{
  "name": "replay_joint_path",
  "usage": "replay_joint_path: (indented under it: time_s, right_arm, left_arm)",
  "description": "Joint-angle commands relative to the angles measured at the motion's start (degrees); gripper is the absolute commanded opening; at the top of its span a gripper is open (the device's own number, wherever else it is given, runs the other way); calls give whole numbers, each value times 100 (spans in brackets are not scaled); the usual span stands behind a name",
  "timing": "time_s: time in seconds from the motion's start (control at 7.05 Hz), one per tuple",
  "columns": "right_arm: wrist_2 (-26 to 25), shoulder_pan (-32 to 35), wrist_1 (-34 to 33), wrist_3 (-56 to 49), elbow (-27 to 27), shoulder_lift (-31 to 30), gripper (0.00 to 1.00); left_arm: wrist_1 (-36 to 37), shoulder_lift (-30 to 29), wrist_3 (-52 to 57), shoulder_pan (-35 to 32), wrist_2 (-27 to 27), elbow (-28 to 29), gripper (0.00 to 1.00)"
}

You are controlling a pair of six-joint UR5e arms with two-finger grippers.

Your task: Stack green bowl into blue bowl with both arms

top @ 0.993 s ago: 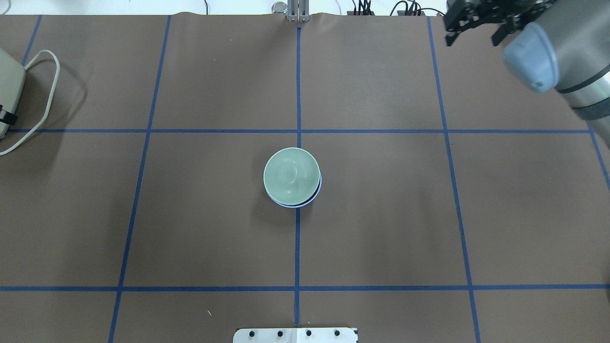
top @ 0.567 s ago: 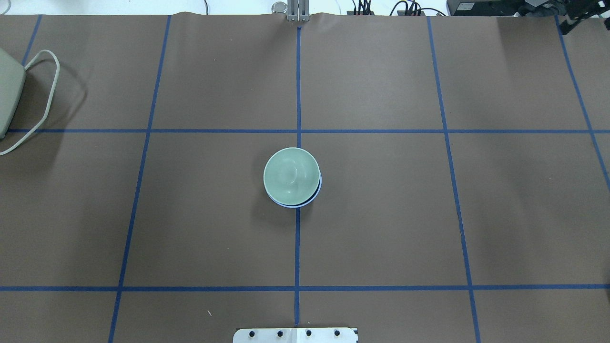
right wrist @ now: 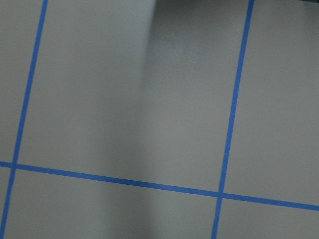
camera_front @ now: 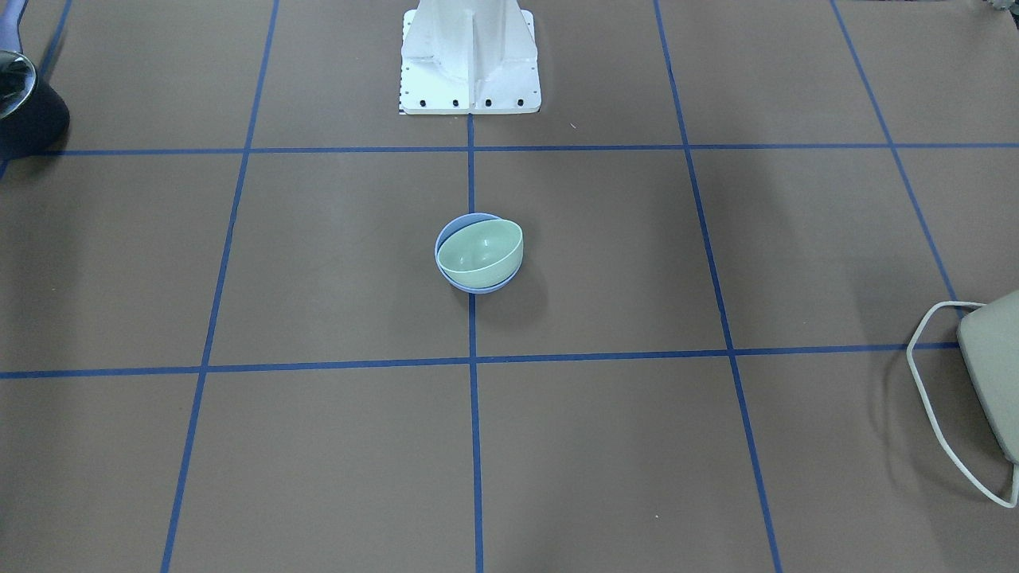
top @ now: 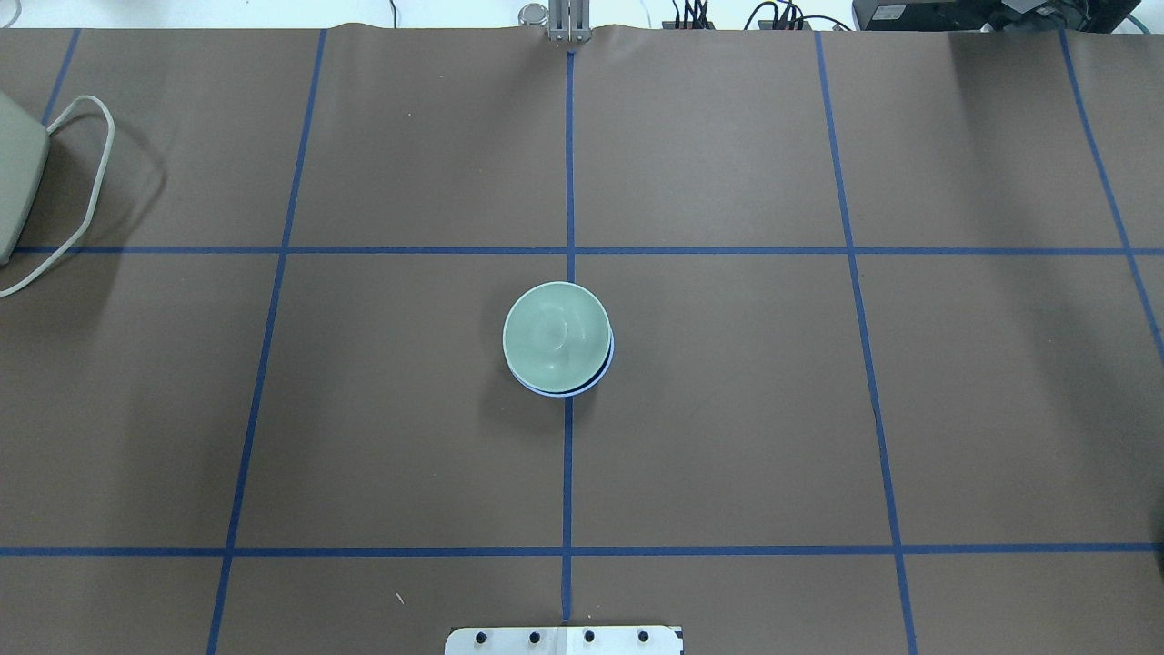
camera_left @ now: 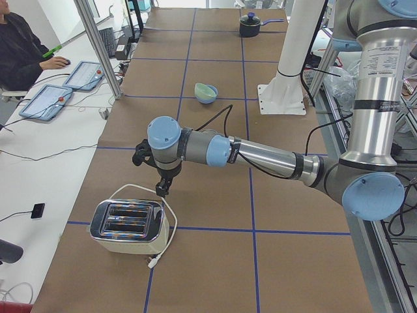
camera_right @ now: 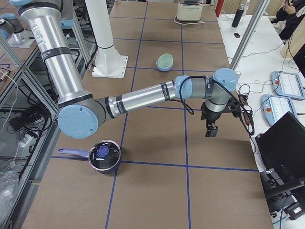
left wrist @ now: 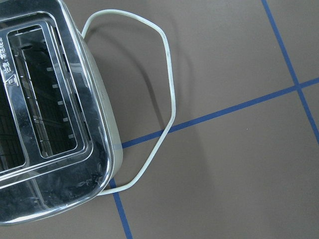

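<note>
Currently nested: green bowl (top: pixel 555 335) sits tilted inside blue bowl (camera_front: pixel 455 225), in the middle of the table (top: pixel 727 409), on a blue tape line.
Left arm (camera_left: pixel 260 155): stretched high toward one table end, well apart from the bowls, wrist above the toaster (camera_left: pixel 127 225).
Left jaws: pointing down; wide open.
Right arm (camera_right: pixel 143 98): stretched toward the opposite end, well apart from the bowls.
Right jaws: pointing down; wide open.

In the front-facing view, the green bowl (camera_front: pixel 480 253) sits inside the blue bowl (camera_front: pixel 455 228) at centre; toaster (camera_front: pixel 993 366) lower right; pot (camera_front: pixel 32 119) upper left.
</note>
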Motion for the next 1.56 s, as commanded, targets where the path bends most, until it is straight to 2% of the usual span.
replay_joint_path:
  time_s: [0.0, 0.57, 1.42]
  right_arm:
    - [-22, 133, 8, -133, -140, -190, 100]
    - [-320, 133, 622, -133, -166, -401, 100]
    - [-268, 133, 703, -125, -201, -692, 100]
  left_arm:
    - [14, 11, 3, -27, -1, -1, 97]
    - [6, 28, -6, -27, 34, -27, 97]
    - [6, 28, -6, -45, 43, -36, 97]
